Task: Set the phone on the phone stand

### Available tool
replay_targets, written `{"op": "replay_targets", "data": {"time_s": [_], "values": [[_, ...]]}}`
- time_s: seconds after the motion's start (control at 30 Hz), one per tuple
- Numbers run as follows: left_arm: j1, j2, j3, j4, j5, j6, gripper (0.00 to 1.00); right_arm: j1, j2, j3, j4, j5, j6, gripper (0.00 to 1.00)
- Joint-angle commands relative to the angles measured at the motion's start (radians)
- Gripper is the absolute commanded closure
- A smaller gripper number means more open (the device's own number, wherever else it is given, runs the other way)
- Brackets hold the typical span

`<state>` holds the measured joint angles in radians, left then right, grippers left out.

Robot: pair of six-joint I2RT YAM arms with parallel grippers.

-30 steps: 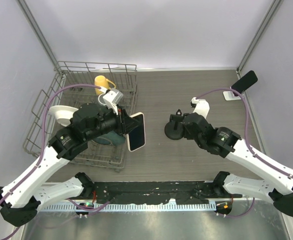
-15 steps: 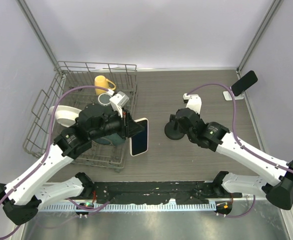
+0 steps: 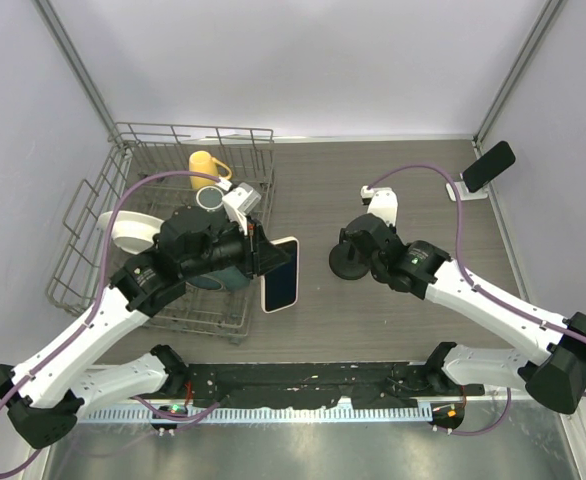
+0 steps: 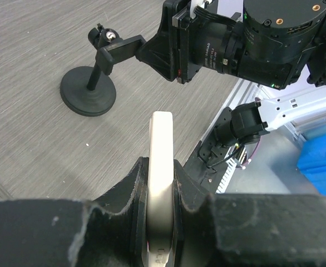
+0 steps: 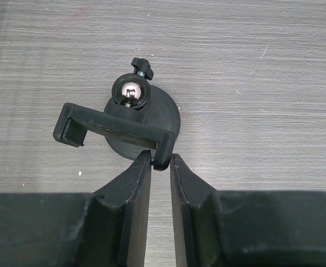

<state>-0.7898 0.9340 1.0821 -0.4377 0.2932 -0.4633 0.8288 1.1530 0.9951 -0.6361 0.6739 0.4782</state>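
Under the left arm, inside the wire dish rack [image 3: 193, 128] left of the phone stand [image 3: 347, 263], a dark teal item [image 3: 213, 281] is mostly hidden, can't identify. Rack also holds a yellow mug [image 3: 205, 162] and a white bowl [image 3: 123, 231], partly covered by cable. Phone [image 3: 281, 275] is off the table just left of the stand, edge-on in the left wrist view, lower end buried in the left gripper [image 3: 258, 260], fingers pinching it. Stand is black with a round base, ball joint and clamp bar. Right gripper [image 5: 161, 161] has its fingers nearly together, pinching the bar's hooked end. Far right of the stand: small white holder [image 3: 463, 190] with a dark slab [image 3: 488, 165], detail too small to make out.
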Motion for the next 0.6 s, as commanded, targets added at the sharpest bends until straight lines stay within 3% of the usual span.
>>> {"op": "replay_targets", "data": {"time_s": [0.0, 0.07, 0.13, 0.23, 0.3, 0.33, 0.43, 0.47, 0.57], "values": [[0.0, -0.006, 0.007, 0.116, 0.041, -0.001, 1.0, -0.005, -0.007, 0.028, 0.064, 0.049, -0.009, 0.79], [0.0, -0.003, 0.001, 0.123, 0.046, 0.0, 1.0, -0.011, -0.004, 0.022, 0.079, 0.047, -0.015, 0.85], [0.0, -0.001, -0.008, 0.134, 0.066, 0.003, 1.0, -0.017, -0.001, 0.01, 0.104, 0.015, -0.045, 1.0], [0.0, -0.004, -0.037, 0.186, 0.154, 0.018, 1.0, -0.017, -0.012, -0.007, 0.144, -0.051, -0.11, 0.99], [0.0, -0.009, -0.086, 0.299, 0.242, 0.037, 1.0, -0.017, -0.036, -0.029, 0.168, -0.1, -0.153, 0.99], [0.0, -0.014, -0.109, 0.359, 0.386, 0.044, 1.0, -0.017, -0.048, -0.038, 0.199, -0.173, -0.2, 0.99], [-0.006, -0.017, -0.201, 0.656, 0.597, 0.046, 1.0, -0.022, -0.09, -0.076, 0.251, -0.323, -0.291, 0.99], [-0.012, -0.015, -0.221, 0.815, 0.633, 0.051, 1.0, -0.026, -0.105, -0.097, 0.263, -0.354, -0.306, 0.99], [-0.014, 0.023, -0.268, 0.965, 0.658, 0.125, 1.0, -0.046, -0.111, -0.113, 0.285, -0.473, -0.342, 0.99]]}}
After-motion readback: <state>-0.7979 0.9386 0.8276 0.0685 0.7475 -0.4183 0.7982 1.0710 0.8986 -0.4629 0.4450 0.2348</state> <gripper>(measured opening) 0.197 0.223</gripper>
